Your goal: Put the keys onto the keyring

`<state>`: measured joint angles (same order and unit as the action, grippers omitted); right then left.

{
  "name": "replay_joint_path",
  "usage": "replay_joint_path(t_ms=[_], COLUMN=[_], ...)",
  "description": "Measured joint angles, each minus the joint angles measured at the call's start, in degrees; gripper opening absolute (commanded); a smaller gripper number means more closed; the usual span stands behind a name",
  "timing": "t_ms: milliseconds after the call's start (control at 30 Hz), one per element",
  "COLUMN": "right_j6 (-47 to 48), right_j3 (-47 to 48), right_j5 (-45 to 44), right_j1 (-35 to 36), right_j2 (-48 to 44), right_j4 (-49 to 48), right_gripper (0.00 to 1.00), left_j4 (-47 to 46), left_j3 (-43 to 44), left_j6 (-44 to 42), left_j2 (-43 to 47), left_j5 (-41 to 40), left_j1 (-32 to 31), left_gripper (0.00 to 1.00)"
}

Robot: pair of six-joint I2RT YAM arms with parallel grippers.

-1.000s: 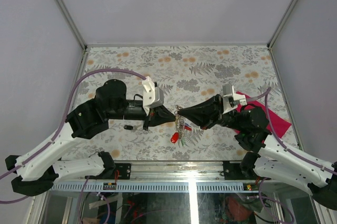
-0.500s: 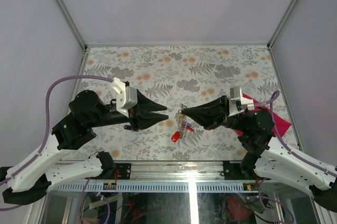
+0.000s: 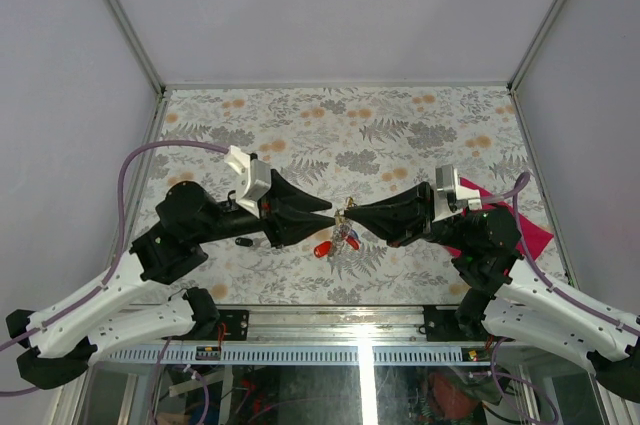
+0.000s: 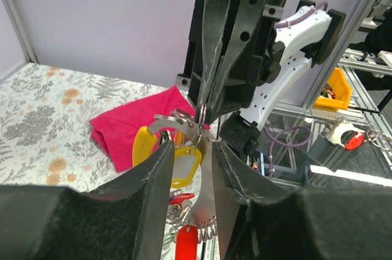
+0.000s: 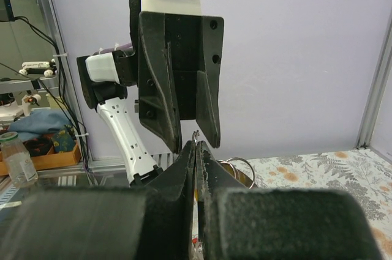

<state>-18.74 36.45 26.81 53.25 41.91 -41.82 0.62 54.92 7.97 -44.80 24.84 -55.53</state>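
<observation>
We saw left hand [image 3: 328, 215] clamped at bunch a second ago, then released and drawn back, fingers spread. Now it is in again at bunch, fingers part open either side of keyring [image 4: 174, 119], gripping nothing we can see. right hand [image 3: 352, 213] closed, pinching keyring top, holding it above desk [image 3: 400, 125]. red key [image 3: 322, 249] and yellow-headed key [image 4: 142, 145] hang from ring. We judge this a regrasp, not threading. small black key [image 3: 243, 241] lies on desk beside left arm, off ring, so task unfinished.

keyring [image 4: 173, 117]: partly hidden behind right gripper [image 4: 201, 115] tips.
red key [image 4: 187, 245]: cut off at 6 o'clock edge, left wrist view.
cloth [image 3: 532, 232]: 9 o'clock side covered by right arm [image 3: 480, 230].
</observation>
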Motion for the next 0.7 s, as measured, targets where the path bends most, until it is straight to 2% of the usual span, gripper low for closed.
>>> replay_joint_path(t_ms=[233, 467, 600, 700], right_j6=[0.2, 0.2, 0.2, 0.2], right_j3=[0.0, 0.0, 0.0, 0.0], right_j5=[1.3, 1.6, 1.8, 1.8], right_j1=[0.0, 0.0, 0.0, 0.0], right_j2=[0.0, 0.0, 0.0, 0.0], right_j4=[0.0, 0.0, 0.0, 0.0], right_gripper=[0.00, 0.00, 0.00, 0.00], left_j4=[-3.0, -4.0, -4.1, -4.1], left_j3=[0.0, 0.0, 0.0, 0.0], left_j6=[1.0, 1.4, 1.5, 1.8], left_j2=[-0.1, -1.5, -2.3, -2.7], left_j5=[0.5, 2.0, 2.7, 3.3], left_j1=[0.0, 0.0, 0.0, 0.0], left_gripper=[0.26, 0.25, 0.14, 0.12])
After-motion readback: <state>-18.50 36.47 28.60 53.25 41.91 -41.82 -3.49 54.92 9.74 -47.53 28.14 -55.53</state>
